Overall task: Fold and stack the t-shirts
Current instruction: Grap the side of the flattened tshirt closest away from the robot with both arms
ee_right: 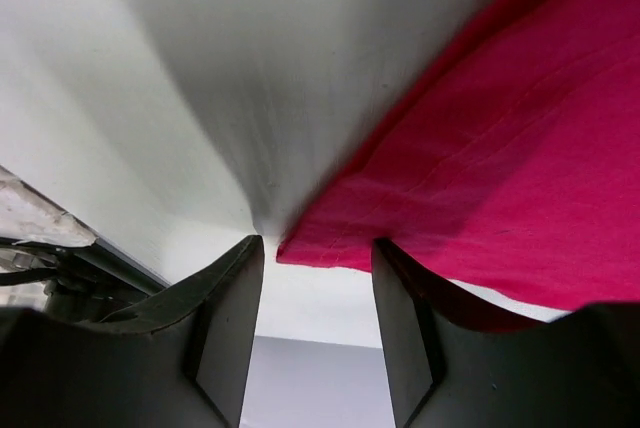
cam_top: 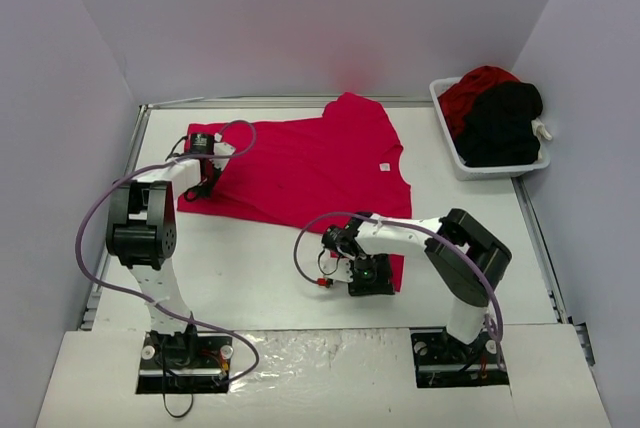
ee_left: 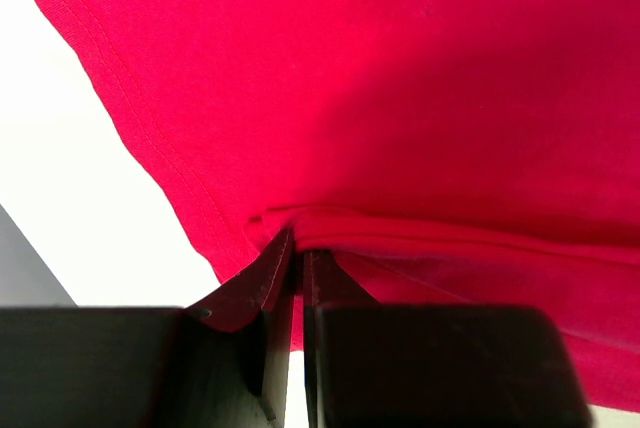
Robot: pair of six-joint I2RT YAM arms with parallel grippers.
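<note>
A bright red t-shirt (cam_top: 310,163) lies spread on the white table. My left gripper (cam_top: 208,180) is at its left edge, shut on a raised fold of the red cloth (ee_left: 400,78); the jaws (ee_left: 300,253) pinch the fold with almost no gap. My right gripper (cam_top: 380,276) is low at the shirt's near right corner. In the right wrist view it (ee_right: 318,248) is open, and the corner of the red shirt (ee_right: 500,148) lies between the fingertips, with the right finger (ee_right: 400,318) over the cloth. Nothing is held on the right.
A white plastic basket (cam_top: 450,148) stands at the back right and holds a black shirt (cam_top: 505,123) and another red shirt (cam_top: 475,88). Grey walls close in the table on the left, back and right. Cables loop beside both arms.
</note>
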